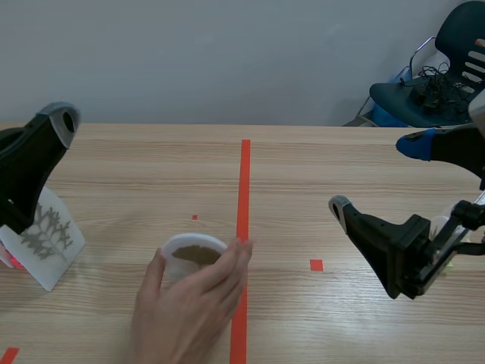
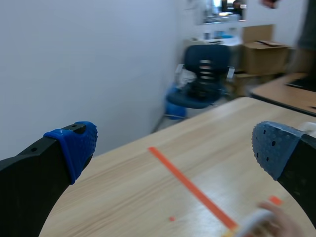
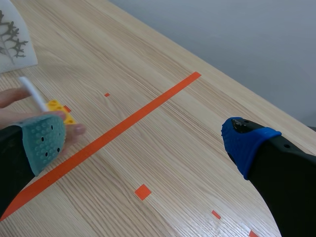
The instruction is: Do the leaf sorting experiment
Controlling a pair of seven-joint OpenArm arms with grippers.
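Note:
A person's hand (image 1: 189,311) holds a white curved card with a brown leaf shape, just left of the long orange tape line. A white card printed with a grey leaf (image 1: 50,240) leans at the table's left, beside my raised left arm (image 1: 34,155). My left gripper (image 2: 175,145) is open high above the table; the hand and its card (image 2: 256,218) lie below and ahead of it. My right gripper (image 1: 377,176) is open over the table's right half, holding nothing. In the right wrist view the hand (image 3: 15,116), its card's edge (image 3: 30,92) and a yellow piece (image 3: 61,109) lie beside the grey-green fingertip (image 3: 44,140).
A dark blue office chair (image 1: 436,80) with cables on its seat stands beyond the table's far right corner. Something pink (image 1: 10,262) peeks from behind the leaf card. Cardboard boxes (image 2: 259,52) sit far back in the left wrist view.

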